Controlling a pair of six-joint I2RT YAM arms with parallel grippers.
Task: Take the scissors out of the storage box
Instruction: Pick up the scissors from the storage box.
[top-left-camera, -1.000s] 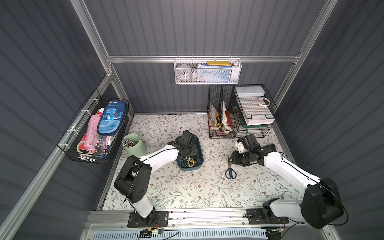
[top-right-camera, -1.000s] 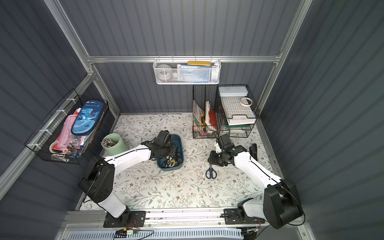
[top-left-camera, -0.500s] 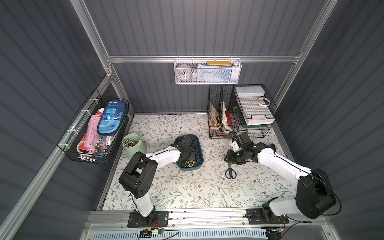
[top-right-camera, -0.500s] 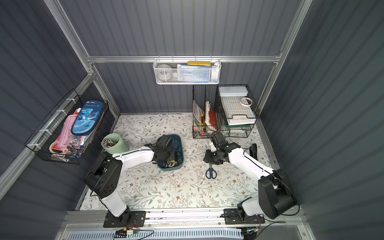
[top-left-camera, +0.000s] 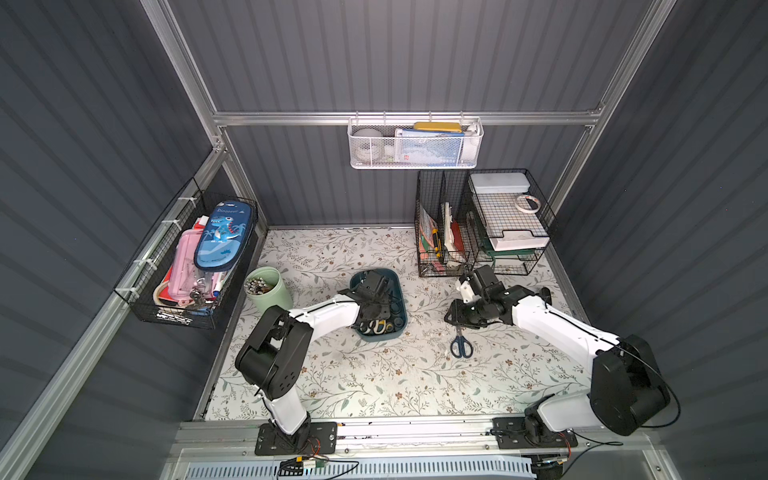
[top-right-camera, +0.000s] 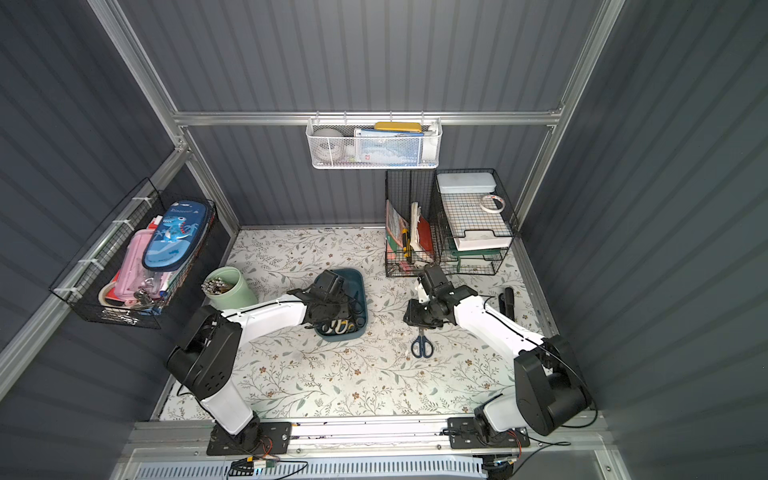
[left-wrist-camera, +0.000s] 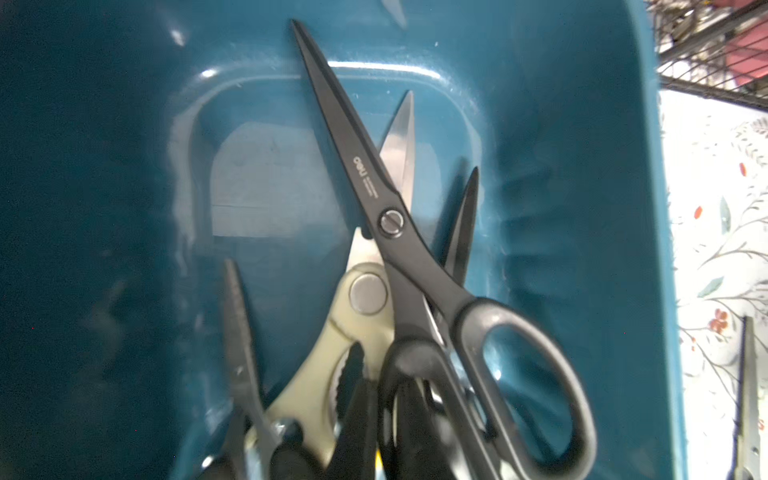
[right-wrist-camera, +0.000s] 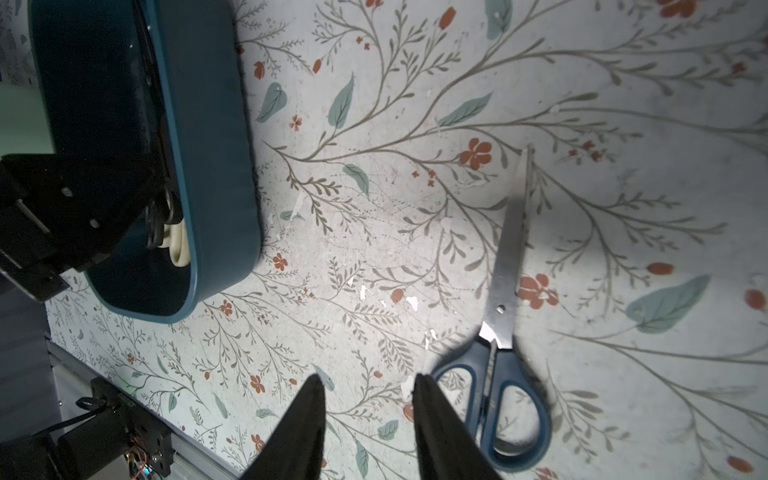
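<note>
blue scissors (top-left-camera: 460, 345) are lying flat on table (top-left-camera: 374, 376), outside box (top-left-camera: 400, 286) at its 4 o'clock, long axis 12–6, tips pointing to 12. other pairs are lying in box, black pair (left-wrist-camera: 390, 220) topmost, tips roughly to 12. right claw (right-wrist-camera: 368, 379) is hanging spread, empty. left claw (top-left-camera: 375, 312) is sitting in box; cannot tell its grip.
</note>
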